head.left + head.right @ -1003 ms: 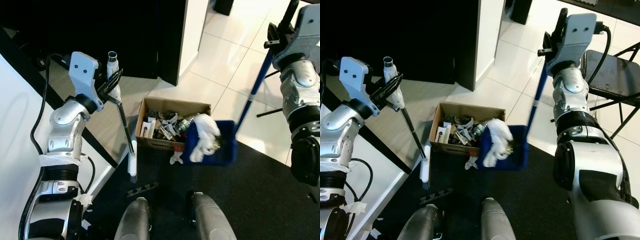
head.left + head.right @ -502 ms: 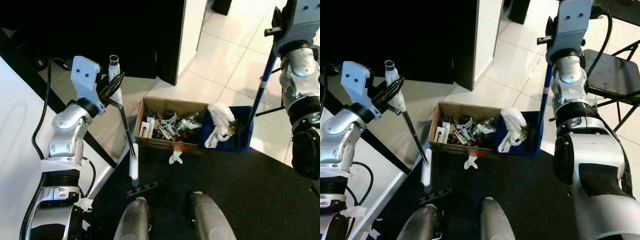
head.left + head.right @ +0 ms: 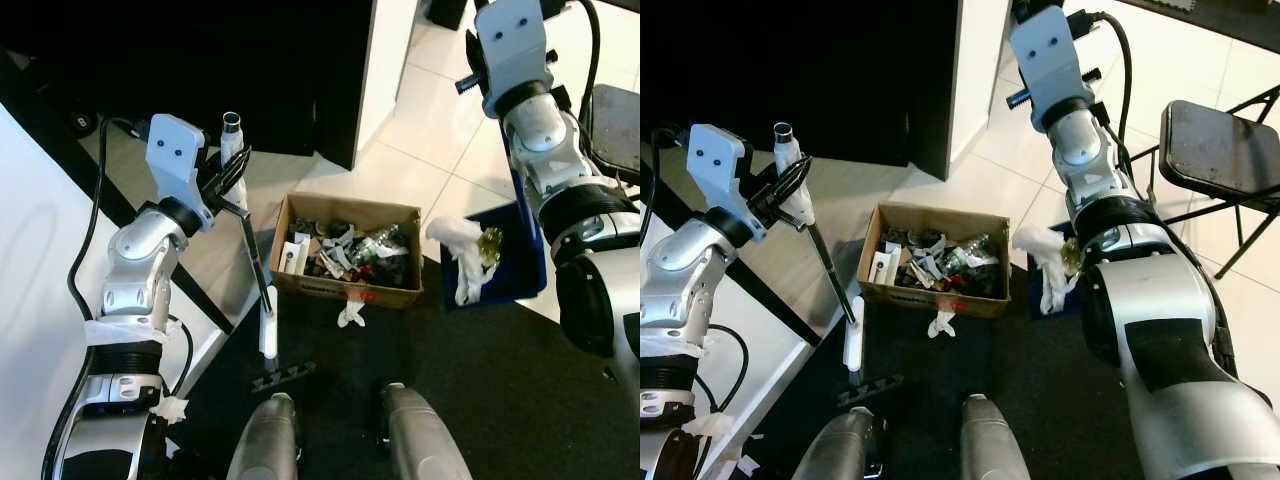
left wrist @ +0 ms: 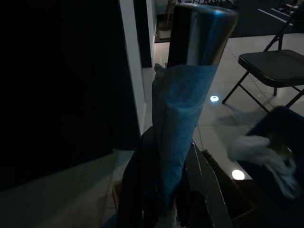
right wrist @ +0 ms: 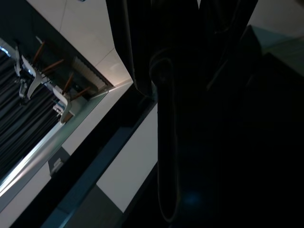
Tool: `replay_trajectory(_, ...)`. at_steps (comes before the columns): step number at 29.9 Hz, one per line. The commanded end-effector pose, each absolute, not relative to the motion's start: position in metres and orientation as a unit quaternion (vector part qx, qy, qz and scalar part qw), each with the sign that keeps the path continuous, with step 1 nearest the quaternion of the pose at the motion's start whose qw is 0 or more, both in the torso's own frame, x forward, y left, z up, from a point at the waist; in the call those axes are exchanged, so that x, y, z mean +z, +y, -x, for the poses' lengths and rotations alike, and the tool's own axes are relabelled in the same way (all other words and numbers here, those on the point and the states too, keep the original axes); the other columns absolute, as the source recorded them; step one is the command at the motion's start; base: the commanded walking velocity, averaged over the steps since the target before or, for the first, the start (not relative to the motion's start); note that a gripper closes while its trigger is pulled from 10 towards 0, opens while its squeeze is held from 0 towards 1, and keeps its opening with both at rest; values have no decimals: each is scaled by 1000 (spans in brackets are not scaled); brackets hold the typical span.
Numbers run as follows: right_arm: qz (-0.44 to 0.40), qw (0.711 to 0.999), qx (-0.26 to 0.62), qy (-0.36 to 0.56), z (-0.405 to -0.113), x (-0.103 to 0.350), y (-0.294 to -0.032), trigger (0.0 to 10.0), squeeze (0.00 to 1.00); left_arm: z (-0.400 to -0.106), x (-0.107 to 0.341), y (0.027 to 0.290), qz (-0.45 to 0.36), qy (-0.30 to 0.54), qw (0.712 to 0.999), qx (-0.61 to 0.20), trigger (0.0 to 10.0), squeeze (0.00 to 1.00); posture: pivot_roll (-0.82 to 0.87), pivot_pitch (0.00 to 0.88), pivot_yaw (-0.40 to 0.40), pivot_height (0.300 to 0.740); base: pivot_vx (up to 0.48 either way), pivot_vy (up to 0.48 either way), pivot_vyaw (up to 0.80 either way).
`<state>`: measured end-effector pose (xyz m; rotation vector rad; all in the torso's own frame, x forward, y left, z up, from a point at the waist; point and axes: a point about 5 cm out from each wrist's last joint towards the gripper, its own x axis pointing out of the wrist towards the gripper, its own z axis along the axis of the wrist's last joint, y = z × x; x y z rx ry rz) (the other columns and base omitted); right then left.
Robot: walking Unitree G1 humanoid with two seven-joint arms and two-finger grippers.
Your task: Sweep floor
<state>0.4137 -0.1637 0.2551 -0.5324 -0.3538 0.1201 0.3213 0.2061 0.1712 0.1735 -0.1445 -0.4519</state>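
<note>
My left gripper (image 3: 228,178) is shut on the white-wrapped top of the broom handle (image 3: 250,245), which slants down to the brush head (image 3: 284,378) on the black mat. In the left wrist view the wrapped handle (image 4: 183,118) stands between my fingers (image 4: 137,190). The blue dustpan (image 3: 520,262) hangs tilted to the right of the cardboard box (image 3: 350,290), with a white rag (image 3: 455,245) and some scraps spilling over its lip. My right gripper (image 3: 470,80) is raised high, shut on the dustpan's handle, which my arm mostly hides. The box holds mixed rubbish.
A small white scrap (image 3: 350,315) lies on the mat in front of the box. A black folding chair (image 3: 1220,150) stands at the right on pale tiles (image 3: 440,110). A white panel (image 3: 30,260) runs along the left, a dark cabinet (image 3: 280,70) behind.
My right arm has swung the dustpan from over the box out to its right, the rag still in it. The left arm and broom have barely moved.
</note>
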Motion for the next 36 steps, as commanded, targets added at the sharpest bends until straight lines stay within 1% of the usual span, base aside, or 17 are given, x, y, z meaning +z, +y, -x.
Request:
replay_trajectory(1, 255, 942, 76, -204, -414, 270, -154, 10000, 0, -319, 174, 198, -85, -81, 966, -232, 10000, 0, 43, 114, -62, 740, 0, 0, 0)
replay_trajectory(6, 185, 950, 106, -227, -413, 275, -139, 10000, 0, -316, 170, 195, -75, -80, 967, -229, 10000, 0, 44, 120, -65, 740, 0, 0, 0)
replay_trajectory(8, 185, 950, 106, -227, -413, 275, -139, 10000, 0, -316, 170, 195, -75, -80, 967, -229, 10000, 0, 44, 120, -65, 740, 0, 0, 0)
replay_trajectory(9, 171, 952, 111, -230, -412, 274, -136, 10000, 0, -316, 169, 195, -75, -80, 967, -230, 10000, 0, 44, 120, -65, 740, 0, 0, 0)
replay_trajectory(11, 188, 939, 149, -245, -408, 268, -118, 10000, 0, -316, 169, 194, -73, -79, 967, -232, 10000, 0, 44, 124, -58, 740, 0, 0, 0)
replay_trajectory(12, 188, 939, 149, -245, -408, 268, -118, 10000, 0, -316, 169, 194, -73, -79, 967, -232, 10000, 0, 44, 124, -58, 740, 0, 0, 0)
replay_trajectory(13, 202, 933, 165, -250, -406, 264, -110, 10000, 0, -316, 169, 193, -72, -79, 967, -233, 10000, 0, 44, 124, -58, 740, 0, 0, 0)
replay_trajectory(14, 202, 933, 165, -250, -406, 264, -110, 10000, 0, -316, 169, 193, -72, -79, 967, -233, 10000, 0, 44, 124, -58, 740, 0, 0, 0)
replay_trajectory(16, 223, 922, 186, -256, -403, 257, -98, 10000, 0, -317, 169, 191, -71, -80, 966, -235, 10000, 0, 46, 129, -57, 740, 0, 0, 0)
replay_trajectory(18, 225, 920, 191, -258, -402, 255, -93, 10000, 0, -317, 170, 189, -70, -81, 966, -237, 10000, 0, 48, 129, -57, 740, 0, 0, 0)
replay_trajectory(30, 229, 919, 182, -264, -403, 261, -93, 10000, 0, -314, 169, 187, -68, -81, 965, -239, 10000, 0, 49, 135, -62, 740, 0, 0, 0)
replay_trajectory(31, 227, 921, 170, -267, -404, 265, -97, 10000, 0, -313, 169, 187, -67, -81, 965, -238, 10000, 0, 52, 135, -64, 740, 0, 0, 0)
replay_trajectory(32, 208, 929, 155, -265, -406, 269, -103, 10000, 0, -313, 168, 187, -66, -80, 966, -237, 10000, 0, 54, 130, -70, 740, 0, 0, 0)
replay_trajectory(35, 186, 937, 143, -259, -408, 271, -110, 10000, 0, -312, 167, 188, -65, -79, 967, -235, 10000, 0, 55, 126, -72, 740, 0, 0, 0)
replay_trajectory(36, 149, 949, 129, -246, -410, 272, -119, 10000, 0, -311, 165, 190, -67, -74, 968, -230, 10000, 0, 55, 120, -72, 740, 0, 0, 0)
